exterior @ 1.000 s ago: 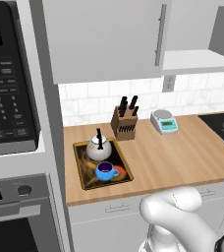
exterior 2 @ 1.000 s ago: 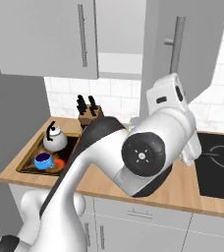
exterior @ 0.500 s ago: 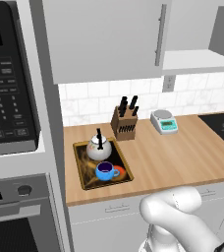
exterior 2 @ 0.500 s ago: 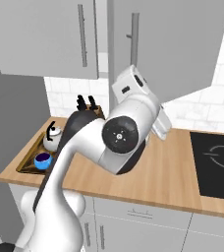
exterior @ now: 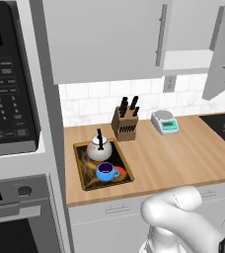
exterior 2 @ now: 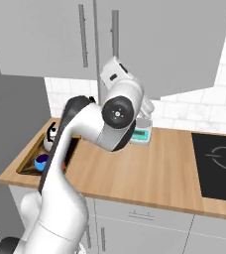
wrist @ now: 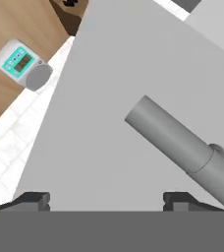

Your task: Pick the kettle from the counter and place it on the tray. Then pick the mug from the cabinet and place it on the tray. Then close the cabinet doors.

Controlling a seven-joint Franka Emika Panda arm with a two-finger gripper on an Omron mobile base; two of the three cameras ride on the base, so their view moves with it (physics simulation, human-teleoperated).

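Dark tray [exterior: 83,172] on counter [exterior: 183,153] already carries kettle [exterior: 99,147] and mug [exterior: 105,171]; we count both placements done. Left door [exterior: 104,37] looks shut, right door [exterior: 222,52] ajar (closing remains). Gripper [wrist: 105,200] spread wide, empty, close against door handle [wrist: 182,145].

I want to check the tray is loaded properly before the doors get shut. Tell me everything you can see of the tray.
The tray is a rectangular, shallow dark tray with a gold rim and a brown-gold painted picture inside, with an orange-red spot near its front right corner. It lies flat on the wooden counter, at its left end, just in front of the knife block. The white kettle stands upright in its back half and the blue mug sits in front of that. In the right base view, the arm partly hides it.
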